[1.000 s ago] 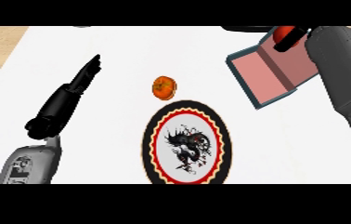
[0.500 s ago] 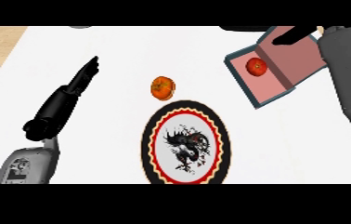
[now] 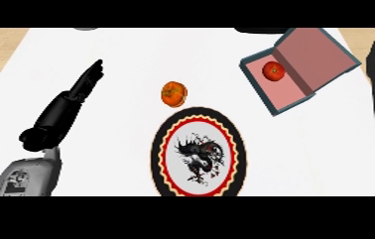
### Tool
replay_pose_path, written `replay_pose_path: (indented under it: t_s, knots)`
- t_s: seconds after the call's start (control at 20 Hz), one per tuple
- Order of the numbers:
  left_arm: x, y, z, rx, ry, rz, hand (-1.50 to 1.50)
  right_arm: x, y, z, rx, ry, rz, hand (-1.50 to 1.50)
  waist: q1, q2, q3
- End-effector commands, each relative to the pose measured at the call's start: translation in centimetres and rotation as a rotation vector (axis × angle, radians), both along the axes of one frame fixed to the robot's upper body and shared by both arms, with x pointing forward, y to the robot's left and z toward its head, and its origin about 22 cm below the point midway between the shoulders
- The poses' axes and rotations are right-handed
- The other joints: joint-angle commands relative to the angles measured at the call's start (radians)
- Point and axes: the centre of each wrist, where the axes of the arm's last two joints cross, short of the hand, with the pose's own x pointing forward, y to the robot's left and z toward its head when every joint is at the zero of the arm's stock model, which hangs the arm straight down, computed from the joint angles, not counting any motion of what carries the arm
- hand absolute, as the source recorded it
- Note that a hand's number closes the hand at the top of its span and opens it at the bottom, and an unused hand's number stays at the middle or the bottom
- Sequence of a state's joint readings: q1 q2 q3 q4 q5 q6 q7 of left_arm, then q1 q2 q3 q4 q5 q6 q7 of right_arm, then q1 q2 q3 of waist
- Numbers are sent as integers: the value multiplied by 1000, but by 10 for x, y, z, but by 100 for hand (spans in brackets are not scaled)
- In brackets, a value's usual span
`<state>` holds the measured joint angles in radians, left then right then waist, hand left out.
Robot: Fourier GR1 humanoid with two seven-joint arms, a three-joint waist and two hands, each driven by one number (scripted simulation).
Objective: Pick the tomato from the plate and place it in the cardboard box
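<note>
A red tomato (image 3: 274, 70) lies inside the cardboard box (image 3: 273, 93), which stands at the upper right with its lid tilted open. The round plate (image 3: 166, 134), with a black and red rim and a dark dragon drawing, sits low in the middle with nothing on it. My left hand (image 3: 75, 94) is at the left, fingers straight and pointing up toward the far edge, holding nothing. My right hand barely shows in the head view.
An orange, pumpkin-like fruit (image 3: 173, 93) sits on the white counter (image 3: 147, 49) just above the plate. A grey object (image 3: 86, 29) and a dark one (image 3: 262, 30) peek in at the far edge.
My right arm has pulled away from the box and almost left the view. The tomato now lies in the box, uncovered. The left hand has drifted slightly to the left.
</note>
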<state>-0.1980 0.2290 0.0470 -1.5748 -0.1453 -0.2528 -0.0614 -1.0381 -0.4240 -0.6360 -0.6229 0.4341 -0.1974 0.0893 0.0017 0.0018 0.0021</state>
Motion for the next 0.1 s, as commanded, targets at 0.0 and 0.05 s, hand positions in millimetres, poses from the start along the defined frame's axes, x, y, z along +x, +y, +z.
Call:
replay_pose_path:
  t_s: [0.0, 0.05]
  knots:
    - [4, 1, -4, 2, -10, 3, 0, -23, -42, -28, 101, -90, -110, -150, -3, 3, -1]
    - [5, 3, -10, 13, -4, 7, 0, -25, -39, -34, 56, -112, -108, -150, -3, 1, -2]
